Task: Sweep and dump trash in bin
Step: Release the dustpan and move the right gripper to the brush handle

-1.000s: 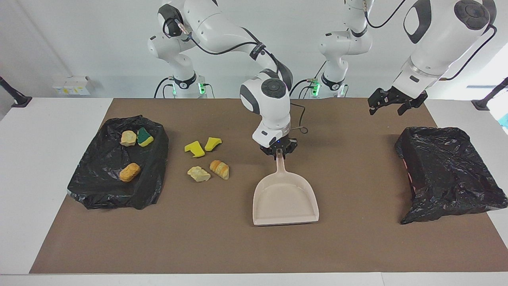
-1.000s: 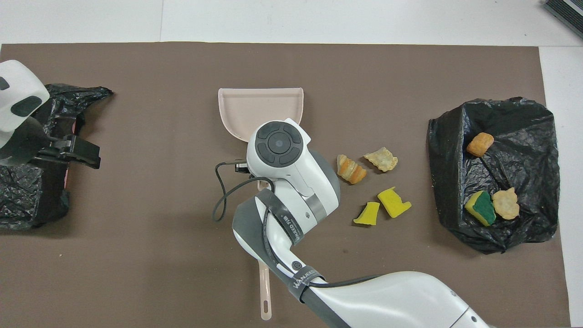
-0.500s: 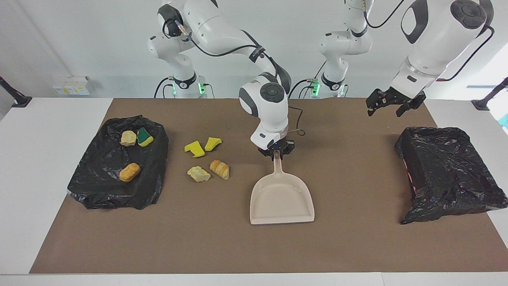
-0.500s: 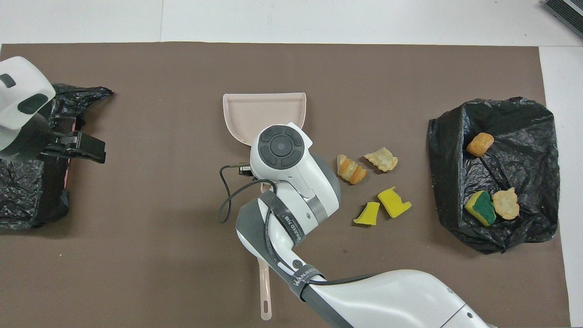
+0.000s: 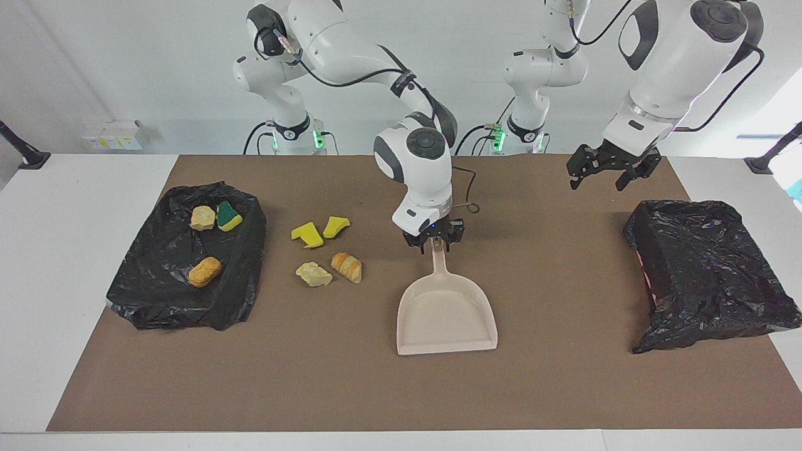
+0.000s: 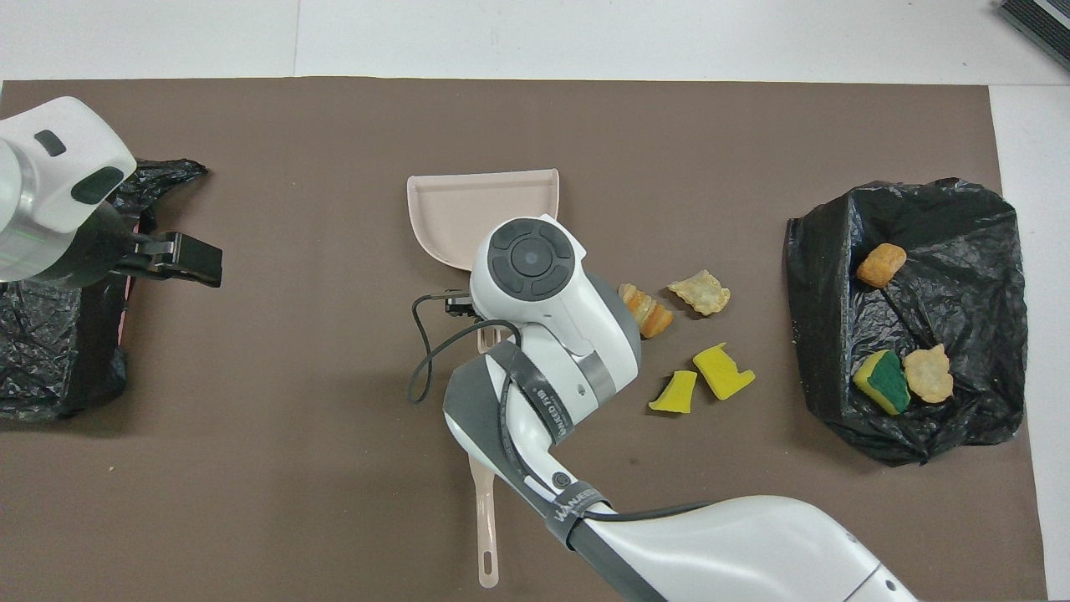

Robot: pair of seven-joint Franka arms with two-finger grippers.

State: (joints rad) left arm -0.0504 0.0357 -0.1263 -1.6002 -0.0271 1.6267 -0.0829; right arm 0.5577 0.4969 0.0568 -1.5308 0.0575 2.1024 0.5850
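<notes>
- The right arm came down from the top left of the facing view, elbow bent, wrist nearly vertical, its right tool [image 5: 433, 243] at the centre of the frame over the top end of the beige dustpan [image 5: 447, 313] handle.
- Its fingers stood on either side of the handle; I could not tell whether they gripped it.
- The left arm hung raised at the upper right of the facing view, its left tool [image 5: 603, 170] spread wide and holding nothing, over the brown mat [image 5: 564, 388].
- Four pieces of trash [image 5: 346, 267] lay on the surface left of centre: two yellow wedges, two bread-like lumps.
- Three more sat in the black-lined bin [image 5: 163, 300] at the frame's left.
- A second black bag [image 5: 708, 275] lay at the right.
</notes>
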